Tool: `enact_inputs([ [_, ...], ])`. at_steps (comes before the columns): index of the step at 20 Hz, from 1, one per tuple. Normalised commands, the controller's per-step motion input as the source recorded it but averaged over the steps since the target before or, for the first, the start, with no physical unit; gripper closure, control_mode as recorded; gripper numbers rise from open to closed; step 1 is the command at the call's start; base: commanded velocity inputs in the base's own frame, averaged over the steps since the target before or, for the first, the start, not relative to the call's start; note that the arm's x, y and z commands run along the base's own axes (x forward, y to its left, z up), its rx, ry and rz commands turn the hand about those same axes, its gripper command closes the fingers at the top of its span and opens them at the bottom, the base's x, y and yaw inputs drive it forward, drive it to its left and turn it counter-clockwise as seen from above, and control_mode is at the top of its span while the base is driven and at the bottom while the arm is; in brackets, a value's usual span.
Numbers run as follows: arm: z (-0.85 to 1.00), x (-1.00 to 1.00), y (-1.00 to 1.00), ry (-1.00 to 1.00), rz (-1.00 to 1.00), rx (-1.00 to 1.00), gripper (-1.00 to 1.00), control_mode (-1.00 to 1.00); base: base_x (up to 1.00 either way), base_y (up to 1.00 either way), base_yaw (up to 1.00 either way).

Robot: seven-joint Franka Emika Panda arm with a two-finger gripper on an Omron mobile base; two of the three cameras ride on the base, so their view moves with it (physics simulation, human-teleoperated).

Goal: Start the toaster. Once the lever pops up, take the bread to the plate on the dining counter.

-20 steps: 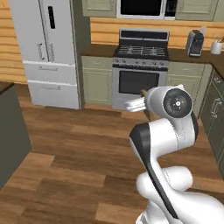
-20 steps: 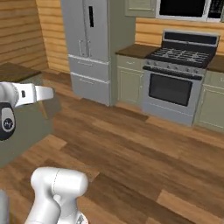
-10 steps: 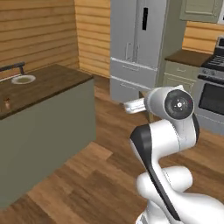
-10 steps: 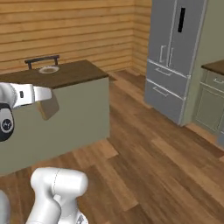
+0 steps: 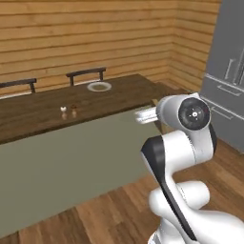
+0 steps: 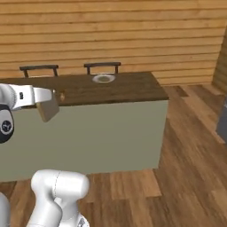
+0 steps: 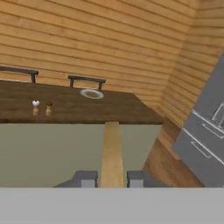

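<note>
My gripper [image 7: 111, 178] is shut on the bread [image 7: 111, 151], a tan slice seen edge-on between the two dark fingertips [image 7: 85, 177]. In the right base view the gripper [image 6: 49, 99] holds the bread [image 6: 48, 111] in the air in front of the dining counter [image 6: 133, 91], level with its top. The round pale plate [image 6: 103, 78] lies on the far side of the counter top, beyond and to the right of the slice. The toaster and its lever are out of view.
Two small shakers [image 7: 41, 107] stand on the counter top left of the plate. Two dark chairs [image 6: 102, 66] stand behind the counter against the wooden wall. A grey fridge [image 7: 205, 135] is on the right, with open wood floor [image 6: 190, 146] between it and the counter.
The whole scene has swung as the base turned: stove and fridge have slid away and the dining counter with the plate now lies ahead. The gripper has stayed shut on the bread.
</note>
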Motion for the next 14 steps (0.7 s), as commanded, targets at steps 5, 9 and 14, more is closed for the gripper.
enact_inputs([
  [5, 0.00, 0.00, 0.00, 0.00, 0.00, 0.00, 1.00, 1.00, 1.00, -0.41, 0.43],
  [9, 0.00, 0.00, 0.00, 0.00, 0.00, 0.00, 1.00, 1.00, 1.00, -0.49, 0.21],
  [14, 0.00, 0.00, 0.00, 0.00, 0.00, 0.00, 1.00, 1.00, 1.00, -0.29, 0.13],
])
